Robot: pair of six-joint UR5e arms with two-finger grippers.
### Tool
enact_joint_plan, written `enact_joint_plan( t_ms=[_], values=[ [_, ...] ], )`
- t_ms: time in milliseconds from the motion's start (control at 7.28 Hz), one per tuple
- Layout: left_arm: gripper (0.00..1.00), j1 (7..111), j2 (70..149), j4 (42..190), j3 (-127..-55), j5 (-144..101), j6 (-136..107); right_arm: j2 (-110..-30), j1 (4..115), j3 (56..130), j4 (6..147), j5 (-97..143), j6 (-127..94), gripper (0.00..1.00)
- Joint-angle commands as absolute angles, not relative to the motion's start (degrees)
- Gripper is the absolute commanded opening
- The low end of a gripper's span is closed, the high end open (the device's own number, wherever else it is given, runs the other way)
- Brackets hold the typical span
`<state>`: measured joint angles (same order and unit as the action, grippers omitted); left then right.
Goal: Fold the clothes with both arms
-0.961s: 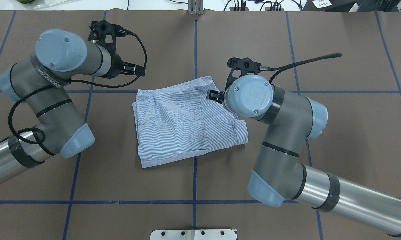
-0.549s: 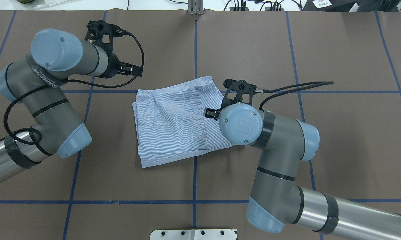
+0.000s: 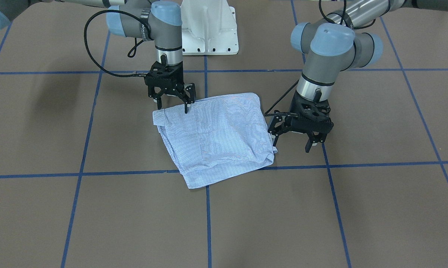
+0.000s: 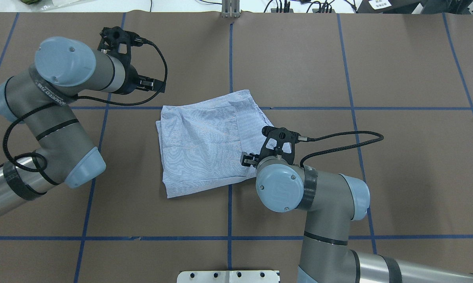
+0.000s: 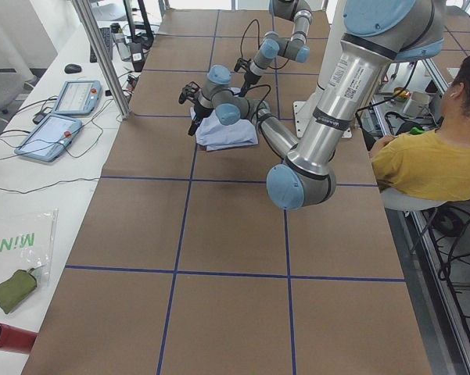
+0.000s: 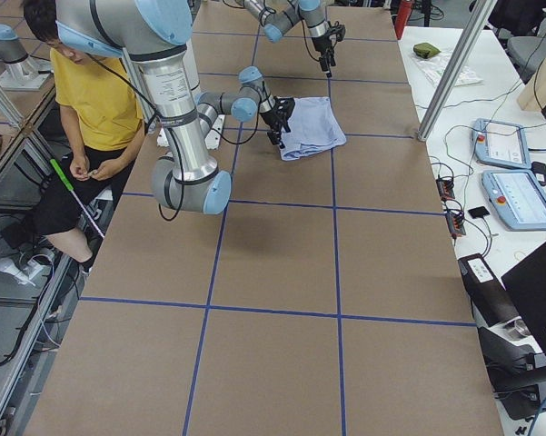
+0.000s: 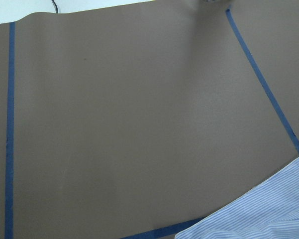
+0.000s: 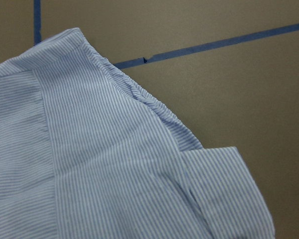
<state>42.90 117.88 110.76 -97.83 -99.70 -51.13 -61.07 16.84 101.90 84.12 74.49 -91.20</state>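
Observation:
The light blue striped shirt [image 3: 216,137] lies folded into a rough square on the brown table, also seen from overhead [image 4: 201,145]. My right gripper [image 3: 172,104] is open over the shirt's corner nearest the robot on its right side, one fingertip [image 3: 186,109] at the cloth; overhead it shows at the shirt's near right edge [image 4: 245,159]. Its wrist view shows the shirt's folded edge and a cuff [image 8: 224,189]. My left gripper [image 3: 291,145] is open and empty, just beside the shirt's far left corner, well above the table [image 4: 154,83]. Its wrist view shows only a shirt corner [image 7: 258,219].
Blue tape lines [image 4: 230,59] grid the brown table. The white pedestal base [image 3: 209,29] stands at the robot's side. A seated person in yellow [image 5: 430,156] is beside the table. Control tablets [image 6: 513,173] and cables lie on the far bench.
My right arm has swung back toward the robot along the shirt's right edge, from its far corner to its near one. My left arm has drawn slightly away. The shirt has not moved.

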Motion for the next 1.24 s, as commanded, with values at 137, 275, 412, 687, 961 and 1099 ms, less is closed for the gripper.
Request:
enact_joint_plan(
  t_ms=[137,275,412,687,961,1099],
  values=[
    [1.0,42.9,117.2,110.9,-98.1,-99.7,-51.5,-62.1,15.7,95.8,75.0,72.2,-90.6,1.0],
    [1.0,42.8,117.2,110.9,-98.1,-99.7,-51.5,-62.0,15.5,95.5,73.4,72.0,-90.4,1.0],
    [1.0,42.8,117.2,110.9,-98.1,-99.7,-51.8,-61.7,16.1,96.6,74.0,72.5,-90.3,1.0],
    [1.0,42.7,117.2,110.9,-98.1,-99.8,-52.2,-61.7,17.7,105.8,84.1,75.9,-86.8,1.0],
    [1.0,42.5,117.2,110.9,-98.5,-99.8,-52.8,-61.3,21.3,114.5,95.0,81.9,-84.5,1.0],
    [1.0,42.8,117.1,110.8,-99.5,-100.8,-52.5,-61.3,25.4,115.7,96.0,86.8,-80.5,1.0]
  ],
)
